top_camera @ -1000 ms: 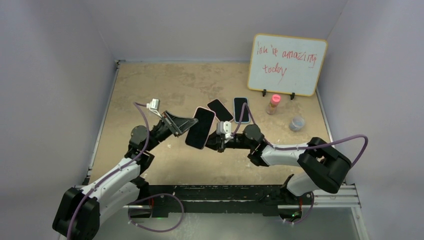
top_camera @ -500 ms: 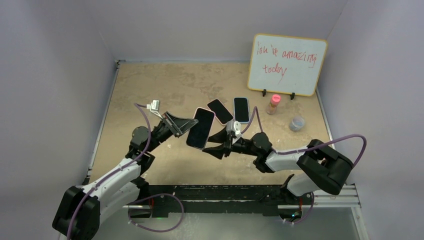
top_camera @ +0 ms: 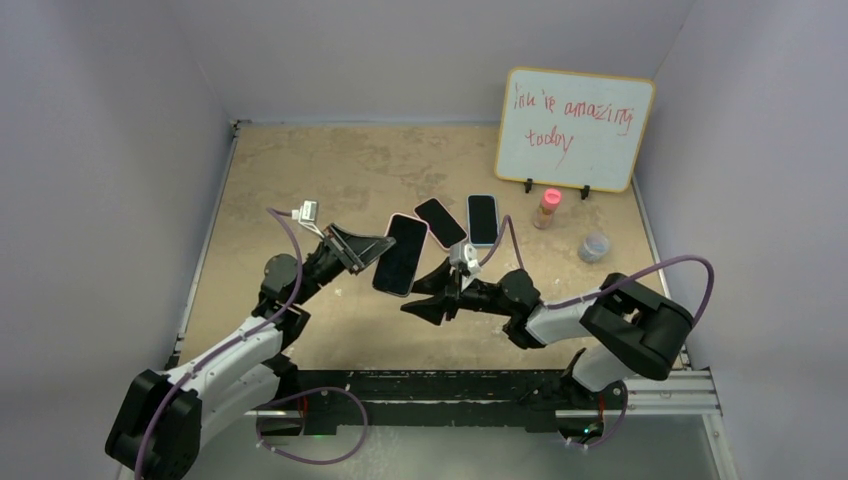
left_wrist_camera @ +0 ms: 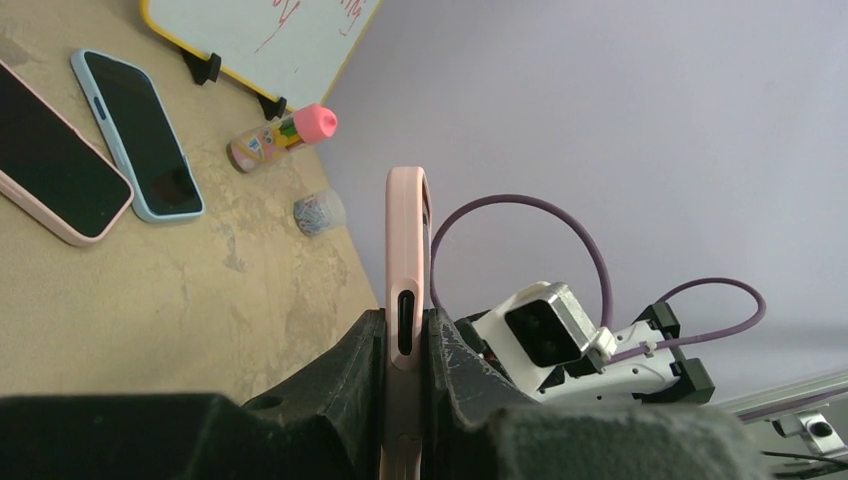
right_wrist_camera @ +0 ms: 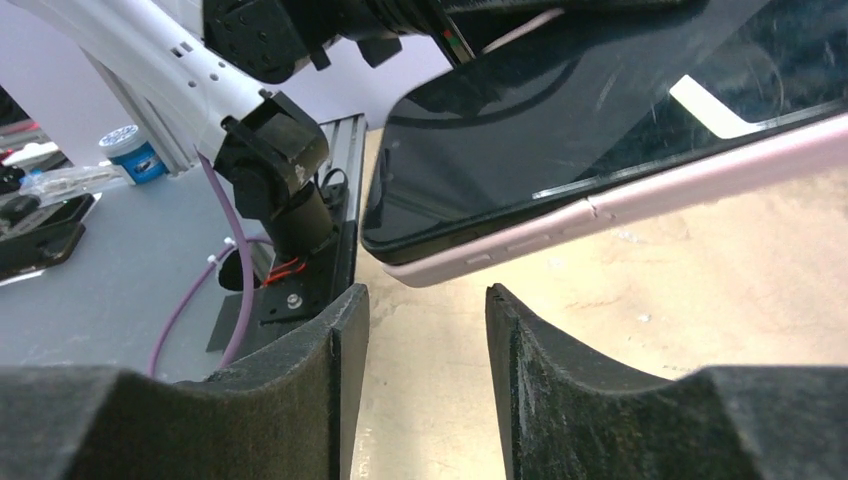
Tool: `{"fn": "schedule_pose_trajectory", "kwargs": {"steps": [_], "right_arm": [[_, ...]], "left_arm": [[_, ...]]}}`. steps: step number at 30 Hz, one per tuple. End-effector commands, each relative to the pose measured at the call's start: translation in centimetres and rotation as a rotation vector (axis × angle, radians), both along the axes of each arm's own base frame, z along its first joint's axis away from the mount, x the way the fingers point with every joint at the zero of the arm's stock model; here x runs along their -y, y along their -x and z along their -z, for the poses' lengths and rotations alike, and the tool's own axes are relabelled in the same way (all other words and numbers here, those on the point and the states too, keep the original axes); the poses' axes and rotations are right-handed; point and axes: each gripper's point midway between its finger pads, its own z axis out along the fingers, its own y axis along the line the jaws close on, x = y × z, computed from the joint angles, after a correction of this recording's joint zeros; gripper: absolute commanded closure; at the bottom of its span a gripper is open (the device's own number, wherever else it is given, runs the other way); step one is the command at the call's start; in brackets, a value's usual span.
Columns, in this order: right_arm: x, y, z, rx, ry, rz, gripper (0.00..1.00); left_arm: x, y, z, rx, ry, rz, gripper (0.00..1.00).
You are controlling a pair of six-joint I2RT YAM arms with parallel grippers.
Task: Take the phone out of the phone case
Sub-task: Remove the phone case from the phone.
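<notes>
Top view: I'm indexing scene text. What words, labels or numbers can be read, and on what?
"amazing today": red handwriting on the whiteboard; the scrawled word before it may be "you're", uncertain.
The pink-capped bottle: label too small to read.
The small jar: nothing readable.
The pink-cased phone: dark screen, no text.

- whiteboard [top_camera: 575, 128], red handwriting, propped up far right on counter [top_camera: 330, 170]
- pink-capped bottle [top_camera: 547, 209] just in front of it
- small clear jar [top_camera: 594, 246] near the bottle
- pink-cased phone [top_camera: 441, 222] and blue-cased phone [top_camera: 482, 220], flat, side by side
</notes>
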Motion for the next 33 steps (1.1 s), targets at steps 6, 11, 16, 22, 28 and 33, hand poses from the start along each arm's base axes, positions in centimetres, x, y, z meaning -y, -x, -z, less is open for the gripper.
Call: {"fn": "schedule_pose_trajectory", "kwargs": {"steps": [6, 11, 16, 22, 28, 33], "right_arm": [[0.1, 0.4, -5.7, 0.040, -0.240, -0.020, 0.55], [0.5, 0.7, -6.9, 0.053, -0.271, -0.023, 0.53], [0.7, 0.8, -8.1, 0.074, -0.287, -0.021, 0.52], [0.8, 1.1, -8.9, 0.093, -0.300, -0.030, 0.53], [0.7, 1.0, -9.0, 0.105, -0.297, -0.028, 0.56], [0.6, 0.0, -8.2, 0.116, -0.271, 0.007, 0.65]], "left_arm": [[-0.5, 1.3, -3.1, 0.104, 0.080, 0.009, 1.00], [-0.6, 1.4, -2.6, 0.093, 0.074, 0.007, 1.00], [-0.6, 1.4, -2.4, 0.092, 0.072, 0.006, 1.00], [-0.6, 1.4, -2.6, 0.094, 0.076, 0.007, 1.00], [-0.6, 1.6, -2.9, 0.095, 0.090, 0.017, 1.00], [-0.4, 2.2, -3.7, 0.091, 0.124, 0.050, 1.00]]}}
